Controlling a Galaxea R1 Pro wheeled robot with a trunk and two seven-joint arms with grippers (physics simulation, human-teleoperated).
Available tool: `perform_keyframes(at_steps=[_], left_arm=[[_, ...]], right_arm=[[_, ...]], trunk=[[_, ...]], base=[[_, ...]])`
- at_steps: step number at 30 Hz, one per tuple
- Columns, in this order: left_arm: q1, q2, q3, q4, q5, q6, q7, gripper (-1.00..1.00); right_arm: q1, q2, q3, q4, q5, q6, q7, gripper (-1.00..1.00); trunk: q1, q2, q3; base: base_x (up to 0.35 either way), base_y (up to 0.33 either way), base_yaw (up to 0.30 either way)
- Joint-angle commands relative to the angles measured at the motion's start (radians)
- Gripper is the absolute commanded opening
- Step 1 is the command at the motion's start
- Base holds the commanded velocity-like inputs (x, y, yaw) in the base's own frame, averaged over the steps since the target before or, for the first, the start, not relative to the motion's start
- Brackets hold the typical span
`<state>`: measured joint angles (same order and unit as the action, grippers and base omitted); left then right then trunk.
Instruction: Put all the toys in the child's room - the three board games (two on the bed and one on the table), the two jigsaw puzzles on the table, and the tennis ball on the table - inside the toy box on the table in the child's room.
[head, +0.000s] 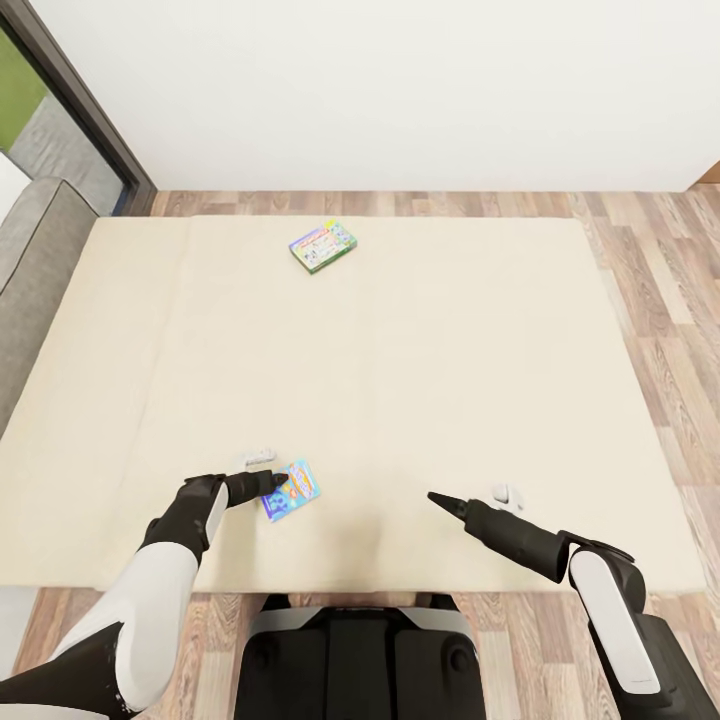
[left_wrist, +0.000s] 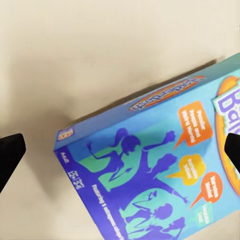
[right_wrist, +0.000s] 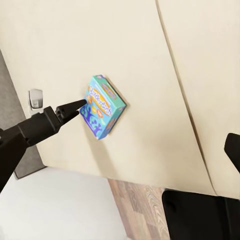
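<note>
While the robot stands at the near edge of the bed (head: 420, 380), the mostly blue board game (head: 290, 491) lies flat on the cream mattress close to that edge, its printed lid facing up. Its long axis runs on a slant, from the near edge of the bed up toward the far right corner. The left hand (head: 278, 485) hangs just over this box, reaching in from the left; in the left wrist view its two dark fingers (left_wrist: 11, 155) stand wide apart at either side of the frame with the blue box (left_wrist: 150, 170) between them, so the hand is spread and grips nothing. The right wrist view shows the left arm's tip at the box's (right_wrist: 102, 107) corner.

The second board game (head: 323, 246), white, green and yellow, lies flat near the far edge of the bed, well apart from the blue one, its long axis also tilted up to the right.

The right hand (head: 440, 499) hovers over the bed near its near edge, to the right of the blue box, holding nothing; whether its fingers are spread or pressed together I cannot tell.
</note>
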<state>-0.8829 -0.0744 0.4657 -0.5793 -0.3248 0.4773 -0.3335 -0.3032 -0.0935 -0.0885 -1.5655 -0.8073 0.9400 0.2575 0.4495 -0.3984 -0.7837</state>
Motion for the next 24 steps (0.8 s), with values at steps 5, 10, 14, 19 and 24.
perform_keyframes(at_steps=[5,10,14,19,24], left_arm=[[-0.001,0.002,0.009,-0.002,-0.004,0.023,-0.018,1.0],[-0.002,0.007,0.011,-0.006,-0.001,0.087,-0.028,1.0],[-0.016,0.01,0.013,-0.009,0.001,0.146,-0.074,1.0],[-0.029,0.011,0.015,-0.009,0.001,0.167,-0.121,1.0],[-0.032,0.011,0.016,-0.01,0.002,0.174,-0.141,1.0]], right_arm=[[-0.001,0.0,-0.002,-0.001,0.008,0.007,0.009,1.0],[-0.001,0.0,-0.002,-0.001,0.008,0.01,0.01,1.0],[-0.001,0.001,-0.002,-0.001,0.008,0.013,0.01,1.0],[-0.001,0.0,-0.002,-0.001,0.008,0.014,0.011,1.0],[-0.001,0.0,-0.002,-0.001,0.008,0.014,0.011,1.0]], trunk=[[0.001,-0.002,-0.004],[0.001,-0.002,-0.005],[0.001,-0.002,-0.005],[0.001,-0.002,-0.005],[0.001,-0.002,-0.005]], base=[[0.0,0.0,0.0],[0.0,0.0,0.0],[0.0,0.0,0.0],[0.0,0.0,0.0],[0.0,0.0,0.0]])
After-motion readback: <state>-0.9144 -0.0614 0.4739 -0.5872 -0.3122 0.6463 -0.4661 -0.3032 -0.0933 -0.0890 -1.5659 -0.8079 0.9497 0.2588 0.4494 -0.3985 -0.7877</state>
